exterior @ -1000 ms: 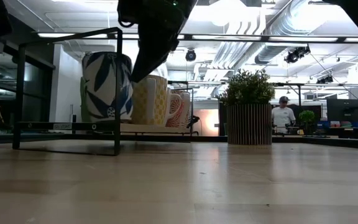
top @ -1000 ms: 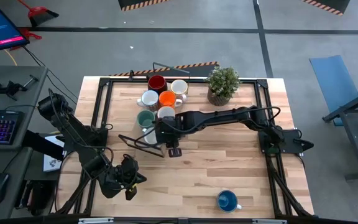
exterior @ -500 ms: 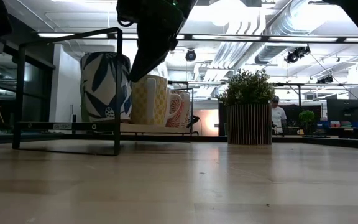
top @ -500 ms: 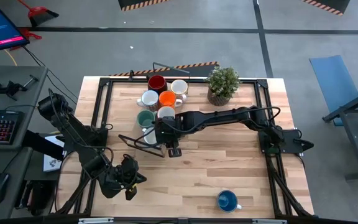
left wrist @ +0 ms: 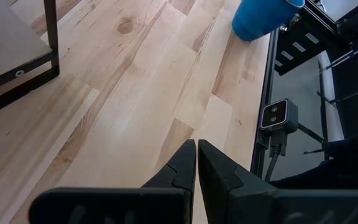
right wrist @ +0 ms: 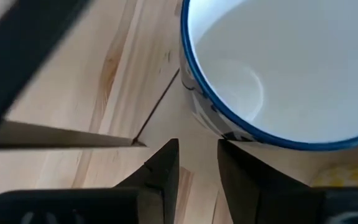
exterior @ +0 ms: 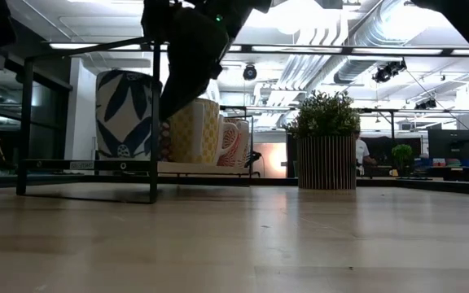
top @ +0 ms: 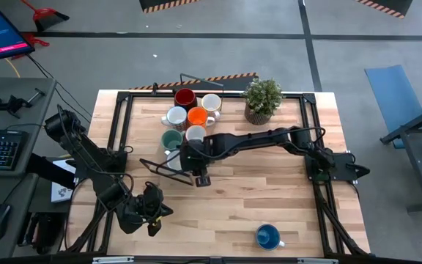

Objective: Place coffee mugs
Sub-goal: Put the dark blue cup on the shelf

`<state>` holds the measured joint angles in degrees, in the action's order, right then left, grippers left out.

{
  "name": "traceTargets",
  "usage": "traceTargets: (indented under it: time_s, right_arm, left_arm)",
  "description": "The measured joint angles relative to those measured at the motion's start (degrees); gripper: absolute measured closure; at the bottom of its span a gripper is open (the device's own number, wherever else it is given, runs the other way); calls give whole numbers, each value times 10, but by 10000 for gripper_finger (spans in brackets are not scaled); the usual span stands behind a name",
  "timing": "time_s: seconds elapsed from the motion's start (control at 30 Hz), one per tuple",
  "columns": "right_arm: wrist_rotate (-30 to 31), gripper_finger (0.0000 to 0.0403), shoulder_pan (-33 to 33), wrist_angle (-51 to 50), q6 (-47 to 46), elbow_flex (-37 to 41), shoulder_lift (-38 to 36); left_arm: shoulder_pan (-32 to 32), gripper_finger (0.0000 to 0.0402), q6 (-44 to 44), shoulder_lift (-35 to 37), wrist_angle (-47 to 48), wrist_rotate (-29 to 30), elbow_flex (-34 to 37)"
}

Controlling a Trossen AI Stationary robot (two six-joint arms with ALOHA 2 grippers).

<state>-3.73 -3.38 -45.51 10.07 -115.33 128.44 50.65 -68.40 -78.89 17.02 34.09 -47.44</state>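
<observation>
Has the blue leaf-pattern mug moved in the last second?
Yes. In the low view the blue-leaf mug has slid left, away from the potted plant, pushed by the right gripper.

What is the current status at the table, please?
Right claw open beside the leaf-patterned mug on the rack. Left claw shut, idle. Blue mug alone near the front edge.

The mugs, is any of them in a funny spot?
Yes: one blue mug sits alone near the table's front edge, far from the mugs grouped at the back. None looks tipped or broken.
</observation>
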Motion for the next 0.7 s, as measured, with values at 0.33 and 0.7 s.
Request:
traceTargets:
  time_s: [0.33,0.7]
  right_arm:
    - [-8,308,2,26,5,0,0]
    - [-11,308,6,42,11,0,7]
  left_arm:
    - [0,394,1,0,1,0,0]
    - [0,394,0,0,-3,0,0]
